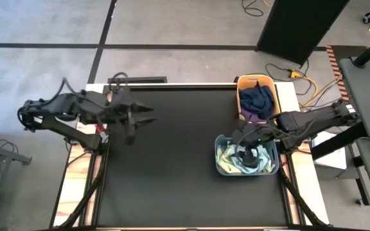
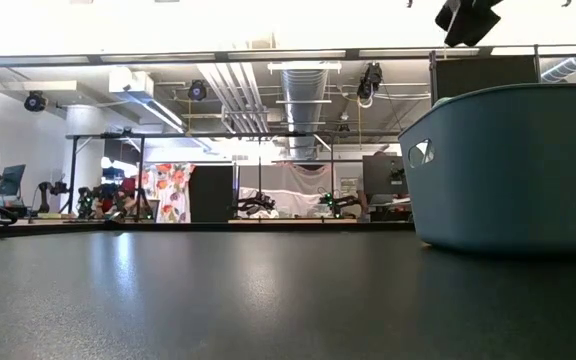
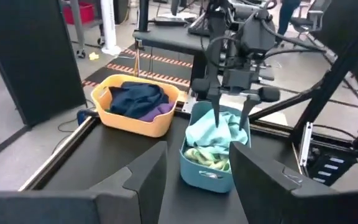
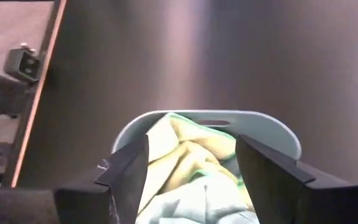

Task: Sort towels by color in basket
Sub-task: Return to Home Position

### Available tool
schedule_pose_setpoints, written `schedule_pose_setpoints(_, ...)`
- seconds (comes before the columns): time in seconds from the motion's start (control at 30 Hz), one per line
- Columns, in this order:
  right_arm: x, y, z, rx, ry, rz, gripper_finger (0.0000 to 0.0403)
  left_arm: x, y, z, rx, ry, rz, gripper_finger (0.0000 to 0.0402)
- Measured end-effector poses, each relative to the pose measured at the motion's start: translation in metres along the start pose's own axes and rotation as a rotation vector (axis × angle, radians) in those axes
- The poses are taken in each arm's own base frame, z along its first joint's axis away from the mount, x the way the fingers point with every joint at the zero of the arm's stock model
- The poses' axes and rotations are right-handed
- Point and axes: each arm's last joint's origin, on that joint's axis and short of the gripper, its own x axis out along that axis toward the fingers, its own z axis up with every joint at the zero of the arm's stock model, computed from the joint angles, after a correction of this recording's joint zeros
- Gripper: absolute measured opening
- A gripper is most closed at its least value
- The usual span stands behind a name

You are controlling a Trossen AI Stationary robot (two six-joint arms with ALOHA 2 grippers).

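The right gripper (image 3: 230,123) hangs over the teal bin (image 3: 205,178), jaws wide and empty, above the light blue and pale yellow-green towels (image 3: 207,134). The navy and purple towels (image 3: 135,99) fill the orange bin (image 3: 135,126) beside it. The left gripper (image 1: 148,116) waits wide open across the table.

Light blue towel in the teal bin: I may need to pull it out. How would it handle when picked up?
Probably floppy: the light blue towel lies crumpled in soft folds below the right gripper, so it should drape from a pinch. Likely light, being thin cloth. It may drag the yellow-green towel bunched against it in the teal bin.
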Motion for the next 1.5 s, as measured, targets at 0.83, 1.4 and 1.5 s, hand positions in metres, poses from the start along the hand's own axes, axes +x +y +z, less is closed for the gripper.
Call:
schedule_pose_setpoints(0.83, 0.003, -0.005, -0.046, -0.217, -0.516, -0.005, 0.0251, 0.075, 0.012, -0.103, 0.212, 0.003, -0.374, 0.0159)
schedule_pose_setpoints(1.4, -0.046, -0.018, -0.092, -0.350, -0.839, -0.020, 0.0241, 0.015, 0.056, -0.209, 0.226, -0.231, -0.360, 0.0159)
schedule_pose_setpoints(1.5, -0.039, -0.020, -0.101, -0.332, -0.933, -0.013, 0.0235, 0.011, 0.060, -0.227, 0.264, -0.300, -0.359, 0.0159)
